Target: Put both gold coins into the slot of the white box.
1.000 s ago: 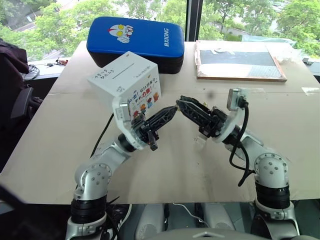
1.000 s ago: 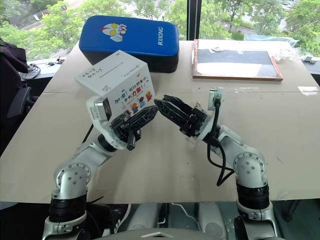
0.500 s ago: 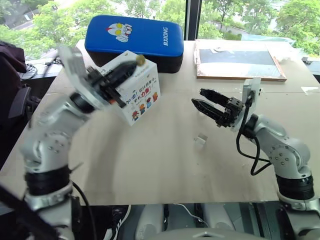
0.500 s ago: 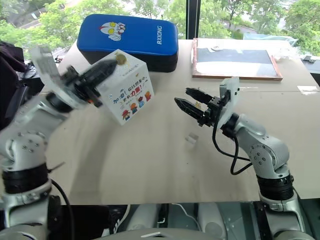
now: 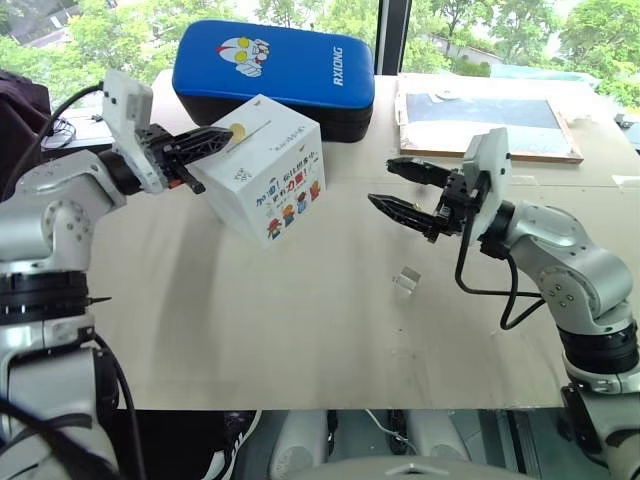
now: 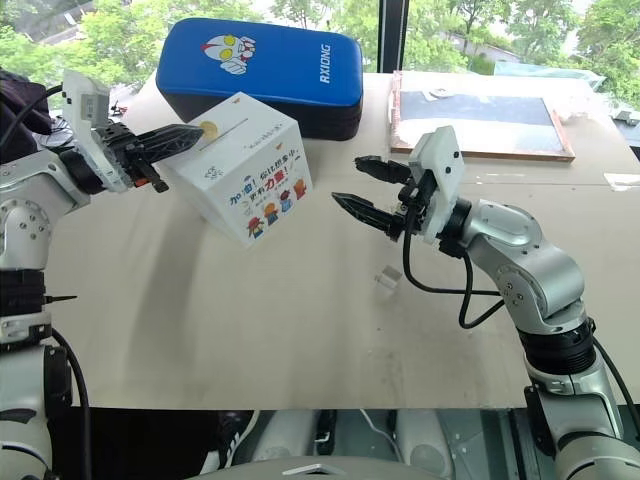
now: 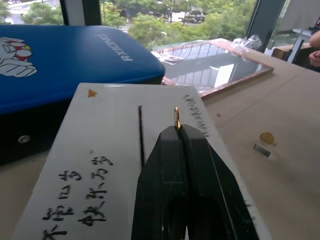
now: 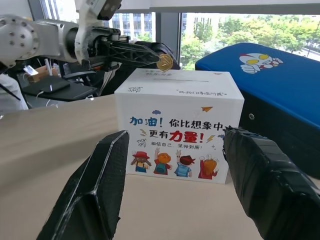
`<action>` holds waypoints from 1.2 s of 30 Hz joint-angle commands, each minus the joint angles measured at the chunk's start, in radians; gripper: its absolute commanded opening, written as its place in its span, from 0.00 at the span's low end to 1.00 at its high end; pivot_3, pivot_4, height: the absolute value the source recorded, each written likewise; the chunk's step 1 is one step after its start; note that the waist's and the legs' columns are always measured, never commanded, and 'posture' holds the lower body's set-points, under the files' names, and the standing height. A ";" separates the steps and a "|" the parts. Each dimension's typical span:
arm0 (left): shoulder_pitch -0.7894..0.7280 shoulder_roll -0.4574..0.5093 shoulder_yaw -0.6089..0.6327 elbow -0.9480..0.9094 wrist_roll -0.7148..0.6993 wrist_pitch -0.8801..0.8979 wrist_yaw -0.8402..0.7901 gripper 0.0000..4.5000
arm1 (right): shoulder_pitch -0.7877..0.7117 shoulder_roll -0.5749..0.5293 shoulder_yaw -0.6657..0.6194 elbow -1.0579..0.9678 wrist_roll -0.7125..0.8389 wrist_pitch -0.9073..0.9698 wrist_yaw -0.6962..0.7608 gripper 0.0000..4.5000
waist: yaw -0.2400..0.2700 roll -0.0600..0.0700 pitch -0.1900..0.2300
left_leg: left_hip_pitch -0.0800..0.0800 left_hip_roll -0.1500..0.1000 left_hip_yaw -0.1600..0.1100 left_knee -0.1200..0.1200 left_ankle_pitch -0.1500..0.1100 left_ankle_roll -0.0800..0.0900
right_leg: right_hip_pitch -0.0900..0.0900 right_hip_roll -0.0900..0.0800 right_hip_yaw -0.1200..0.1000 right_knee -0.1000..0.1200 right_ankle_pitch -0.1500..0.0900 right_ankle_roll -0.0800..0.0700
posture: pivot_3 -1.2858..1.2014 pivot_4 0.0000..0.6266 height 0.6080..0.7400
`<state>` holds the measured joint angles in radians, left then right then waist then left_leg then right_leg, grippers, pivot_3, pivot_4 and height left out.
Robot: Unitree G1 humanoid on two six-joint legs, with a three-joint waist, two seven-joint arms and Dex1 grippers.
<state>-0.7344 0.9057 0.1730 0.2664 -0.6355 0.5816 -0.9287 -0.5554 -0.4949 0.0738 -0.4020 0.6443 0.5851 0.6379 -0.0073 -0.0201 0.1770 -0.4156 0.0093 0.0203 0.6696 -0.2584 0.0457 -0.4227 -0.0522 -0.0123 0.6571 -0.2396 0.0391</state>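
One white box [image 5: 268, 170]; two gold coins: one [image 8: 164, 62] pinched in the closed left gripper [image 5: 226, 136] above the slot [image 7: 140, 131], one [image 7: 266, 138] on the table [image 5: 300, 330]. Right gripper [image 6: 362, 185] empty, fingers apart.

A blue padded cushion [image 5: 275, 65] with a cartoon face and white lettering lies at the far side of the counter [image 5: 300, 330], left of centre. To its right, also at the far edge, sits a flat wood-framed board [image 5: 490, 115] with a dark glossy panel. A small clear plastic cube [image 5: 405, 281] rests on the bare counter near the middle, well apart from both. At the far left, off the counter's edge, a black chair [image 6: 15, 105] stands. Green trees [image 5: 70, 35] show through the window beyond.
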 commanded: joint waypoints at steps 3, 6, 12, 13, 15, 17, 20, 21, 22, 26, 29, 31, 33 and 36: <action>-0.148 0.020 -0.072 0.194 0.128 -0.062 -0.134 0.00 | 0.008 0.018 0.000 -0.055 -0.034 -0.027 -0.006 0.71 | -0.002 -0.001 0.001 | -0.001 -0.001 0.000 0.000 0.002 -0.003 | -0.001 0.000 0.000 0.000 0.000 0.000 | 0.52 0.24 1.00; -0.193 0.024 -0.093 0.254 0.167 -0.062 -0.187 0.00 | 0.018 0.031 -0.006 -0.064 -0.043 -0.031 -0.016 0.71 | -0.004 -0.001 0.001 | -0.001 -0.001 0.001 0.000 0.002 -0.003 | -0.001 0.000 0.000 0.000 0.000 0.001 | 0.52 0.24 1.00; -0.228 0.015 -0.122 0.297 0.227 -0.069 -0.270 0.00 | 0.040 0.048 -0.012 -0.071 -0.064 -0.044 -0.021 0.71 | -0.004 -0.001 0.001 | -0.001 -0.001 0.001 0.000 -0.001 0.001 | -0.001 0.000 0.000 0.002 0.000 0.001 | 0.52 0.24 1.00; -0.227 0.013 -0.123 0.295 0.232 -0.066 -0.279 0.00 | 0.042 0.049 -0.012 -0.072 -0.067 -0.045 -0.020 0.71 | -0.004 -0.001 0.001 | -0.001 -0.001 0.000 0.000 -0.001 0.001 | -0.001 0.000 0.000 0.002 0.000 0.001 | 0.52 0.24 1.00; -0.224 0.010 -0.119 0.294 0.241 -0.064 -0.288 0.00 | 0.044 0.052 -0.013 -0.075 -0.068 -0.046 -0.021 0.71 | -0.005 -0.001 0.001 | -0.001 -0.001 0.001 0.000 -0.001 0.001 | -0.001 0.000 0.000 0.002 0.000 0.001 | 0.52 0.24 1.00; -0.220 0.009 -0.115 0.297 0.250 -0.063 -0.286 0.00 | 0.045 0.055 -0.014 -0.078 -0.068 -0.045 -0.021 0.71 | -0.005 -0.001 0.001 | -0.001 -0.001 0.001 0.000 -0.001 0.001 | -0.001 -0.001 0.000 0.002 0.000 0.001 | 0.52 0.24 1.00; -0.215 0.005 -0.106 0.296 0.252 -0.045 -0.280 0.00 | 0.045 0.054 -0.016 -0.078 -0.069 -0.044 -0.017 0.71 | -0.005 -0.001 0.001 | 0.000 -0.001 0.001 0.001 -0.001 0.001 | -0.001 -0.001 0.000 0.003 0.000 0.001 | 0.52 0.24 1.00; -0.212 0.005 -0.105 0.295 0.258 -0.046 -0.271 0.00 | 0.042 0.055 -0.017 -0.075 -0.070 -0.045 -0.016 0.71 | -0.005 -0.001 0.001 | 0.000 -0.001 0.000 0.001 -0.001 0.001 | -0.001 -0.001 0.000 0.004 0.000 0.001 | 0.52 0.24 1.00; -0.209 0.004 -0.104 0.296 0.264 -0.053 -0.266 0.00 | 0.040 0.055 -0.016 -0.072 -0.071 -0.046 -0.014 0.71 | -0.005 -0.001 0.001 | 0.000 -0.001 0.000 0.001 -0.001 0.001 | -0.001 -0.001 0.000 0.004 0.000 0.001 | 0.52 0.24 1.00; -0.205 -0.001 -0.090 0.301 0.277 -0.063 -0.240 0.00 | 0.036 0.056 -0.016 -0.067 -0.071 -0.046 -0.007 0.71 | -0.006 -0.001 0.001 | 0.000 -0.001 0.000 0.002 -0.001 0.001 | -0.001 0.000 0.000 0.005 0.000 0.001 | 0.52 0.24 1.00; -0.192 0.003 -0.090 0.297 0.285 -0.071 -0.239 0.00 | 0.036 0.059 -0.013 -0.065 -0.074 -0.047 -0.005 0.71 | -0.006 -0.001 0.000 | 0.001 -0.001 0.001 0.002 -0.001 0.001 | -0.001 -0.001 0.001 0.005 0.000 0.001 | 0.52 0.24 1.00; -0.191 0.002 -0.088 0.295 0.285 -0.069 -0.235 0.00 | 0.035 0.060 -0.014 -0.064 -0.075 -0.046 -0.004 0.71 | -0.006 -0.001 0.000 | 0.001 -0.001 0.001 0.002 -0.001 0.001 | -0.001 -0.001 0.001 0.005 0.000 0.001 | 0.52 0.24 1.00; -0.186 0.002 -0.089 0.290 0.286 -0.066 -0.236 0.00 | 0.034 0.062 -0.013 -0.064 -0.077 -0.047 -0.004 0.71 | -0.006 -0.001 0.000 | 0.001 -0.001 0.001 0.002 -0.001 0.001 | -0.001 0.000 0.001 0.006 0.000 0.001 | 0.52 0.24 1.00; -0.181 0.000 -0.094 0.287 0.290 -0.064 -0.238 0.00 | 0.033 0.064 -0.015 -0.066 -0.078 -0.045 -0.005 0.71 | -0.006 -0.001 0.000 | 0.001 -0.001 0.001 0.002 -0.001 0.001 | -0.001 0.000 0.001 0.006 0.000 0.001 | 0.52 0.24 1.00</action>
<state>-0.9367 0.8983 0.0779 0.5589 -0.3682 0.5114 -1.1724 -0.5067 -0.4311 0.0796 -0.4306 0.5594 0.5613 0.6278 -0.0138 -0.0212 0.1773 -0.4146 0.0087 0.0211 0.6719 -0.2589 0.0467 -0.4238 -0.0526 -0.0114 0.6630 -0.2399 0.0400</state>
